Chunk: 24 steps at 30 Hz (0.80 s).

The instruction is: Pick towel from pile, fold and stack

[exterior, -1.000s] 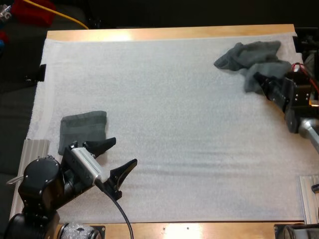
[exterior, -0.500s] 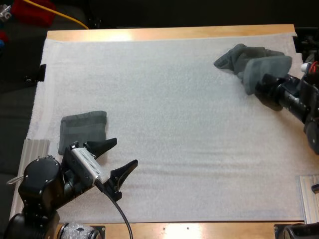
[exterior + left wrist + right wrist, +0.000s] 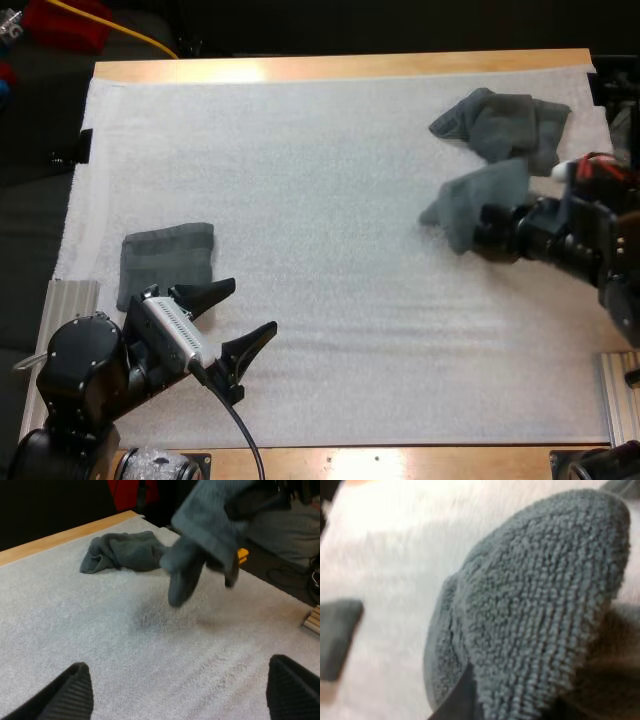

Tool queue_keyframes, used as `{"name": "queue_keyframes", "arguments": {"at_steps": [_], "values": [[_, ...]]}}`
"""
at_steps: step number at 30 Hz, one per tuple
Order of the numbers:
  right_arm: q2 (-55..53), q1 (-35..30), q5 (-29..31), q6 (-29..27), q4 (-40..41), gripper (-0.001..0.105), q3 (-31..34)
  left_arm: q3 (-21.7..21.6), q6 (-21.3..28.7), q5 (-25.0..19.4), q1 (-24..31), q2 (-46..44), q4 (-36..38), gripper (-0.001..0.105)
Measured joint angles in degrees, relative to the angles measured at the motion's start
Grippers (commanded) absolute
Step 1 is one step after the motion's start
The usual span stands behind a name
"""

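A dark grey-green towel (image 3: 475,203) hangs above the mat, and my right gripper (image 3: 483,231) is shut on it, just in front of the crumpled towel pile (image 3: 503,121) at the far right. From the left wrist view the held towel (image 3: 200,535) dangles from the right gripper (image 3: 255,502) beside the pile (image 3: 125,552). The right wrist view has the towel (image 3: 540,605) bunched over the fingers. A folded towel (image 3: 168,260) lies at the near left, also in the right wrist view as the folded towel (image 3: 339,636). My left gripper (image 3: 248,306) stands open beside it, holding nothing.
The white mat (image 3: 320,180) covers the wooden table (image 3: 340,66). Metal rails sit at the near left edge (image 3: 68,300) and near right edge (image 3: 622,395).
My right gripper lifted a towel off the pile and carried it left and toward the near side, over the mat. The left arm has not moved.
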Motion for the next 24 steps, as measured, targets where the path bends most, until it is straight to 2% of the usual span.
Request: {"name": "queue_keyframes", "arguments": {"at_steps": [5, 11, 24], "values": [[0.46, 7.37, 8.81, 0.28, 1.13, 0.001, 0.0, 0.0, 0.0, 0.08, 0.0, 0.0, 0.0, 0.069], [5.89, 13.22, 13.47, 4.87, 1.13, 0.001, 0.0, 0.0, -0.41, 0.23, 0.0, 0.0, 0.0, 0.069], [19.92, 26.69, 13.71, 13.46, -1.56, 0.001, 0.0, 0.0, -0.41, 0.37, 0.0, 0.0, 0.0, 0.069]]}}
